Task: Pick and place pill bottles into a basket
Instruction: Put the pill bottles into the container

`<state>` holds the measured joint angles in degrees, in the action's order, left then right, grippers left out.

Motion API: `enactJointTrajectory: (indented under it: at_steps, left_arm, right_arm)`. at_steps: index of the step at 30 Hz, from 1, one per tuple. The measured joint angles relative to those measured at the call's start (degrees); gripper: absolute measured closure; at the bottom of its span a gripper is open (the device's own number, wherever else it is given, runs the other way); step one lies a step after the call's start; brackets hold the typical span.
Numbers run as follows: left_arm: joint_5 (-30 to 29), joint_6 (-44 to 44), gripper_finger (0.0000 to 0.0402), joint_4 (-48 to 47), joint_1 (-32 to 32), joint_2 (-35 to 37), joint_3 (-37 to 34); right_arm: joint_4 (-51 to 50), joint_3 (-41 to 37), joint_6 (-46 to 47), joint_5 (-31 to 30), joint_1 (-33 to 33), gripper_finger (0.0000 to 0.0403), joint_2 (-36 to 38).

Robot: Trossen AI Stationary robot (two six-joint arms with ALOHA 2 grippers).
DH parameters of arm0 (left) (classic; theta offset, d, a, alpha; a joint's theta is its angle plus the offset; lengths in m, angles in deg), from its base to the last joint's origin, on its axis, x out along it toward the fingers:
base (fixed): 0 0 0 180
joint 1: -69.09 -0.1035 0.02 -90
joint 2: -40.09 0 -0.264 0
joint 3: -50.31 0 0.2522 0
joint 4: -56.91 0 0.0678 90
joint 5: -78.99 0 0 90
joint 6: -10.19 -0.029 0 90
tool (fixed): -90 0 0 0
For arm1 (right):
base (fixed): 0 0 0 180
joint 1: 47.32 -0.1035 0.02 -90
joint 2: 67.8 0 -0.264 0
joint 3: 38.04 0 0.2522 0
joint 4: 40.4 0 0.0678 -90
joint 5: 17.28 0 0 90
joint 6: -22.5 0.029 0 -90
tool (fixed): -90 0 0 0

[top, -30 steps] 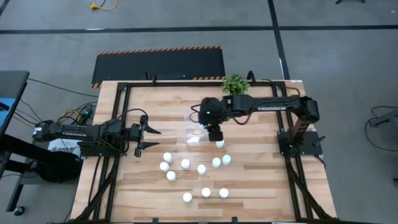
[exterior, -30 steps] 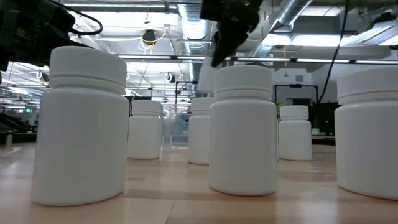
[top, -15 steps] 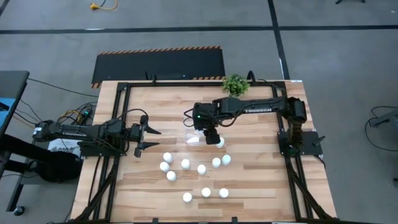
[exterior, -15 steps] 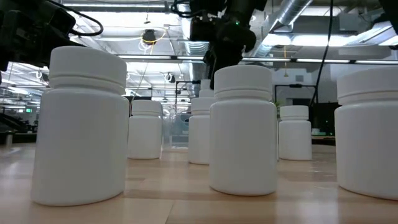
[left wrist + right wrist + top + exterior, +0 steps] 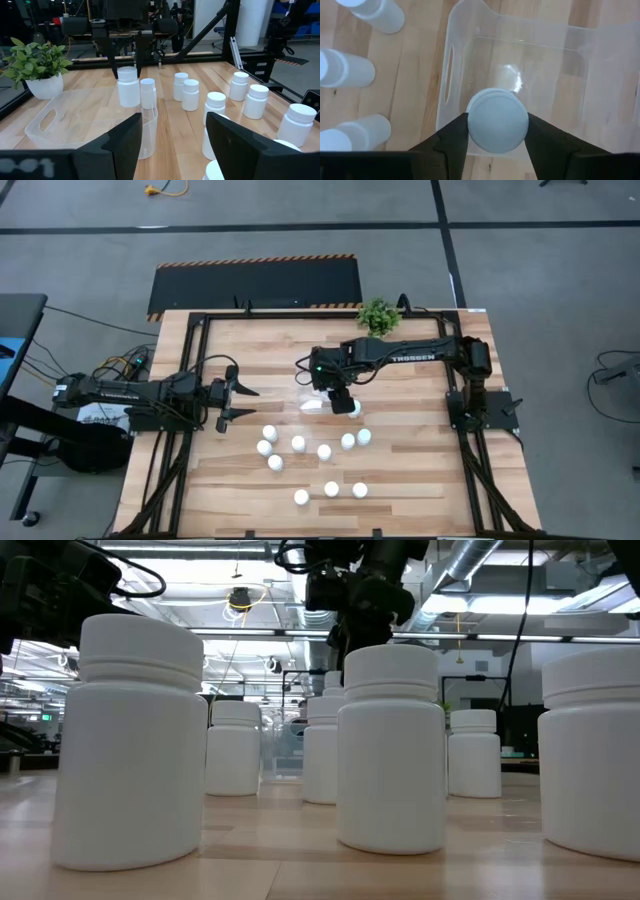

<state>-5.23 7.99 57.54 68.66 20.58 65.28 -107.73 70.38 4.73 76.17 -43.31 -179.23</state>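
Nearest in the low view, big white pill bottles stand on my wooden desk; I can read no label on them. In the high view about ten of them stand in the lower middle of the desk, below the centre of the picture.

Above this group, near the centre of the frame, my right hand holds one bottle by its cap, my two fingers pressed on both sides of it. It hangs over the clear basket, at the edge which has the handle slot.

On my right arm there is white writing; it reads "TROSSEN".

My left hand waits at the left of the desk, its fingers partly apart and holding nothing.

Farthest, at the upper edge of the desk, stands a small green plant.
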Motion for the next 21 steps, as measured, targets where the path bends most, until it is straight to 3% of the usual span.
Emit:
enactJointTrajectory:
  at_steps: [8, 16, 21]
  left_arm:
    - [0.04, 0.02, 0.0191, 0.02, 0.02, 0.00, 0.00]
    - [0.03, 0.02, 0.0191, 0.03, 0.02, 0.02, 0.00]
    - [0.04, 0.04, 0.0191, 0.02, 0.02, 0.00, 0.00]
  right_arm:
    - [-0.23, -0.13, -0.27, 0.32, 0.28, 0.0249, -1.51]
    - [0.00, -0.02, -0.71, 1.17, 0.26, 0.0227, -1.39]
    - [0.01, -0.02, -1.24, 1.19, 0.28, 0.0243, -1.39]
